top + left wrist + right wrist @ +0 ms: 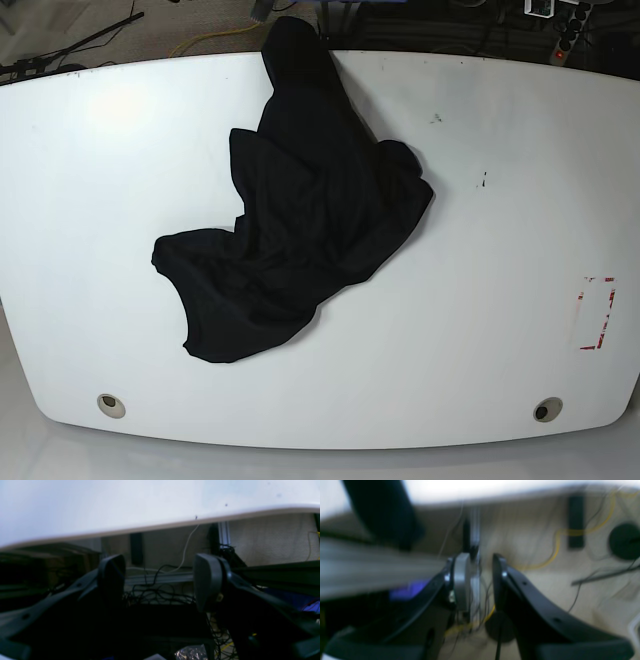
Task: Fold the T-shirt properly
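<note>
— The T-shirt: where is it lying?

— Crumpled on my white bench, a little left of centre. It is black, soft and matte, bunched into loose folds. One broad lobe spreads toward the near-left corner; a narrow part climbs to the far edge and drapes just over it.

— How are your arms posed?

— Neither shows in the base view. Both wrist cameras look across past the bench edge to the floor beyond, so both arms hang off the bench, well apart from the shirt.

— Your left gripper?

— Jaws wide apart, nothing between them. The fingers are dark, rounded, smooth plastic pads. Beyond them lies a tangle of black cables, and nearer than those the pale, curved bench edge.

— And the right gripper?

— Apart too, with a narrower gap, and empty. One finger carries a grey pad; the other is a matching dark finger. That view is blurred. Behind runs a yellow cable over a beige floor.

— Anything else on the bench?

— Two round holes near the near edge, and red tape marks toward the right edge.
</note>
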`<act>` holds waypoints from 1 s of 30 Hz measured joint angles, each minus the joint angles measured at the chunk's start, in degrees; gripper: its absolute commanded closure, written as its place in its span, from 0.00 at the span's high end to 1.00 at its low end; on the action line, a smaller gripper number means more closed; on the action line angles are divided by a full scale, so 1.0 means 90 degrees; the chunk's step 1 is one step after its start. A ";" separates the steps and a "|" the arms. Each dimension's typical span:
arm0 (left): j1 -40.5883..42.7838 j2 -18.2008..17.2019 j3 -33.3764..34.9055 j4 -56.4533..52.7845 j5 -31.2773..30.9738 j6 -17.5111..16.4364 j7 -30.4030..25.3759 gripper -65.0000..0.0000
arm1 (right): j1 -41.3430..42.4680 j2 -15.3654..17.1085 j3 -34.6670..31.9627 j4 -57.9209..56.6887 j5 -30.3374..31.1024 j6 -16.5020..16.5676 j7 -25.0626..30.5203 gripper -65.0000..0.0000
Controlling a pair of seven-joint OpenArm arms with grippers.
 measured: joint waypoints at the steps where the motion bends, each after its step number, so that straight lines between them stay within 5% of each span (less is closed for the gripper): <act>1: 0.0012 0.0019 -0.0002 0.0005 0.0000 0.0005 0.0007 0.60 | 0.0041 0.0002 0.0109 0.0063 0.0102 0.0019 0.0036 0.22; 12: -0.1137 0.0036 0.0005 -0.0012 0.0002 -0.0002 0.0153 0.61 | 0.1144 0.0039 0.0563 0.0325 0.0665 0.0024 -0.0053 0.25; 18: -0.1634 0.0032 -0.0015 -0.0017 0.0027 0.0000 0.0102 0.61 | 0.1695 0.0034 0.0561 0.0418 0.0685 0.0015 -0.0163 0.59; 20: -0.1647 0.0036 -0.0022 -0.0017 0.0027 0.0005 0.0131 0.61 | 0.1919 0.0034 0.0566 0.0430 0.0680 0.0017 -0.0437 0.66; 27: -0.1749 0.0036 -0.0049 -0.0019 0.0029 0.0005 0.0129 0.61 | 0.3303 0.0044 0.0901 0.0406 0.0631 0.0078 -0.1702 0.66; 30: -0.1722 0.0070 -0.0049 -0.0022 0.0022 0.0002 0.0151 0.61 | 0.4031 0.0090 0.0971 0.0384 0.0612 0.0573 -0.2511 0.66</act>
